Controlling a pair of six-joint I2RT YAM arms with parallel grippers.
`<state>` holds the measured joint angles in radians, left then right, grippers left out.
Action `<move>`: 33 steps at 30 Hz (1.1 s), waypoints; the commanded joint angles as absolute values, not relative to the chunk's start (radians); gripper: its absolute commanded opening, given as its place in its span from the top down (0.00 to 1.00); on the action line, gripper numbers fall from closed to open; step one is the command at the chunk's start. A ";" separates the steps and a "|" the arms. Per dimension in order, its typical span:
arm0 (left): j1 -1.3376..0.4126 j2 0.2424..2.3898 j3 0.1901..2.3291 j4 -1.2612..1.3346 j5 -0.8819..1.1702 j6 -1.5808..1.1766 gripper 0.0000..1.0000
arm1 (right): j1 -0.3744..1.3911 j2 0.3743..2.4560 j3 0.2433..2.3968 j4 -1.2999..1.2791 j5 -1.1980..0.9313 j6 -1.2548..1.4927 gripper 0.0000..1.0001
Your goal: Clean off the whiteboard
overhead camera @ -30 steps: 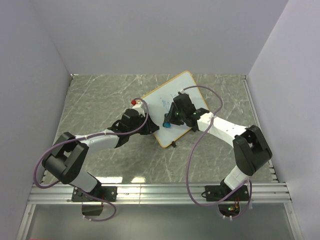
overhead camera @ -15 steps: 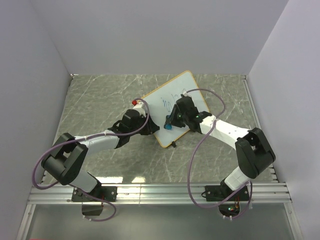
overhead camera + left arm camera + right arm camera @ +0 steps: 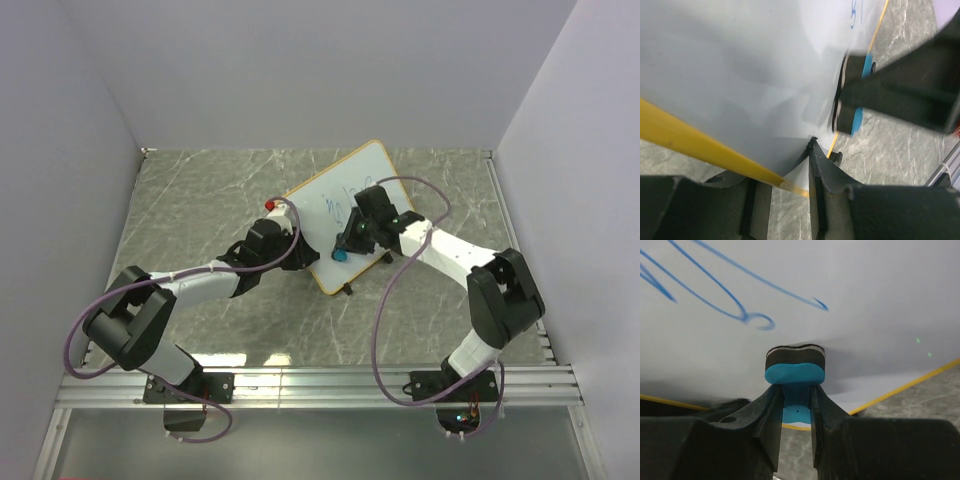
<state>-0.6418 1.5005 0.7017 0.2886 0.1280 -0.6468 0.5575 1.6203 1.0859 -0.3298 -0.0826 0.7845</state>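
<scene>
Eraser travel is the change I see. Over the last second my right gripper [image 3: 796, 397], pinching the small blue eraser [image 3: 795, 365] by its back, has slid down and a little to the right across the whiteboard [image 3: 352, 178]. It now sits close to the board's near edge. As the wrist drew back, more of the blue writing [image 3: 735, 310] came into sight in the top view, and in the right wrist view those strokes lie intact above the eraser, apart from it. The felt looks pressed to the white surface, though I cannot tell from here whether this pass wiped any ink, since the arm covered that strip. My left gripper [image 3: 782, 175] has not moved: its fingers stay clamped on the yellow frame [image 3: 700, 145] at the board's near-left side, steadying the board where it sits skewed on the counter [image 3: 200, 200]. I judge the job barely started. The next stroke has to climb back up into the scribbles, and the board could twist in the left grip if I push too hard.
</scene>
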 commanded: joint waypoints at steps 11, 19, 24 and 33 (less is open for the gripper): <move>-0.695 1.532 0.669 0.067 0.051 -0.462 1.00 | 0.537 1.896 1.591 -0.328 -0.086 0.883 1.00; -0.707 1.522 0.670 0.064 0.040 -0.456 1.00 | 0.529 1.870 1.485 -0.333 -0.061 0.873 1.00; -0.710 1.522 0.672 0.063 0.040 -0.453 1.00 | 0.471 1.761 1.264 -0.286 -0.046 0.845 1.00; -0.715 1.519 0.660 0.090 0.049 -0.448 1.00 | 0.367 1.628 0.943 -0.207 -0.081 0.871 1.00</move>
<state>-0.6777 1.4944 0.7013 0.2825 0.0875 -0.6460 0.3653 1.6051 0.9928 -0.1856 -0.1158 0.8822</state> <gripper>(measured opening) 0.349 0.298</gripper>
